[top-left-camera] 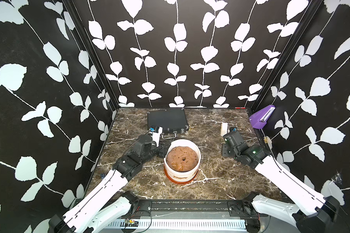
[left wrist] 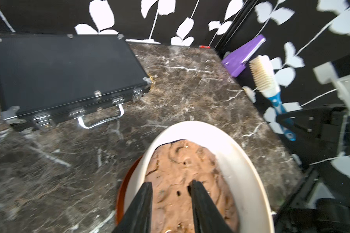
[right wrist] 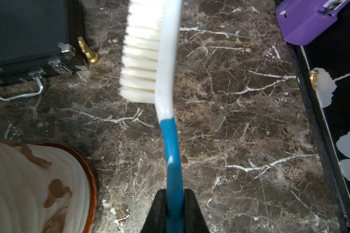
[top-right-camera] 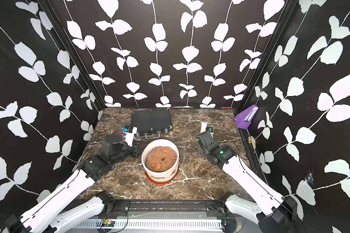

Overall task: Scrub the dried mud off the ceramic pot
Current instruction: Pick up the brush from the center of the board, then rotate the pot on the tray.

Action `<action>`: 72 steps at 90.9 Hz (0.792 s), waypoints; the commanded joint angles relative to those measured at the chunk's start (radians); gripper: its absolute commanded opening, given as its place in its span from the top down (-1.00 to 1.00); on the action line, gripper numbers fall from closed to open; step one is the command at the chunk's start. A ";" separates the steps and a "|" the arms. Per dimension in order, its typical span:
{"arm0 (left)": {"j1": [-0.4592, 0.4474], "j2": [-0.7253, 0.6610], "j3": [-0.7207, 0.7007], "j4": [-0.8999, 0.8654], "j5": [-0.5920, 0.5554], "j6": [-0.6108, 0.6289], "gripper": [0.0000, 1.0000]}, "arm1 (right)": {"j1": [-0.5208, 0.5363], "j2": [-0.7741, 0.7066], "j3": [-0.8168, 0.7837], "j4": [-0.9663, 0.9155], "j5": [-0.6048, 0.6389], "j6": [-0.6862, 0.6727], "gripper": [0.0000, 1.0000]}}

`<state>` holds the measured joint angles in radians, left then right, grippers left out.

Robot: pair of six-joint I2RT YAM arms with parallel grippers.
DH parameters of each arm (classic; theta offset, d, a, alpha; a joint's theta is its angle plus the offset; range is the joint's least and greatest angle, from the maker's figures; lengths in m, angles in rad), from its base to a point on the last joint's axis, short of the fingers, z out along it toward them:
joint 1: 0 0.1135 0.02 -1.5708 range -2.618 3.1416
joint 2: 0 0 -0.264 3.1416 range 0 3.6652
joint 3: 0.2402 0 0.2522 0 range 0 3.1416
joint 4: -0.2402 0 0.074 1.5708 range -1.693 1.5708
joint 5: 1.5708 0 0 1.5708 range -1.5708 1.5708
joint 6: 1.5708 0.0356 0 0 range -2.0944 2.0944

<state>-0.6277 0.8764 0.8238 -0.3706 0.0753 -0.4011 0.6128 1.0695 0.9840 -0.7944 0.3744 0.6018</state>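
At the centre of the brown marbled tabletop (top-left-camera: 220, 181) stands the wide white ribbed ceramic pot (top-left-camera: 198, 155) on its orange-brown saucer (top-left-camera: 178, 182), filled with a lumpy brown mound (top-left-camera: 182, 159). From its 9 o'clock the left gripper (left wrist: 171, 185) reaches over the rim, fingers parted with nothing visibly pinched, probably to steady the pot. Toward 2 o'clock, well apart, the right gripper (right wrist: 174, 201) pinches the blue handle of a white-bristled scrubbing brush (right wrist: 164, 80), seemingly poised for scrubbing. Only the right wrist view plainly shows reddish-brown blotches of dried mud (right wrist: 58, 190) on the wall. Only the left wrist view shows the left fingers' gap.
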 commanded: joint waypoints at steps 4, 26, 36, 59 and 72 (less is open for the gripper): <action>-0.001 0.041 0.026 -0.067 -0.081 0.020 0.31 | 0.008 -0.028 -0.031 0.011 0.061 -0.007 1.00; -0.001 0.148 0.139 -0.155 -0.154 0.024 0.41 | 0.019 0.020 -0.039 0.051 0.118 -0.086 1.00; -0.002 0.200 0.200 -0.171 -0.167 0.011 0.41 | 0.019 0.088 0.030 0.048 0.103 -0.130 1.00; -0.001 0.228 0.229 -0.109 -0.200 -0.031 0.37 | -0.009 0.256 0.275 -0.073 0.117 -0.250 1.00; -0.001 0.168 0.205 -0.142 -0.263 -0.005 0.37 | -0.010 0.300 0.315 -0.088 0.120 -0.227 1.00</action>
<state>-0.6277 1.1069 1.0183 -0.4892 -0.1207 -0.4187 0.6075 1.3479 1.2705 -0.8356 0.4644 0.3832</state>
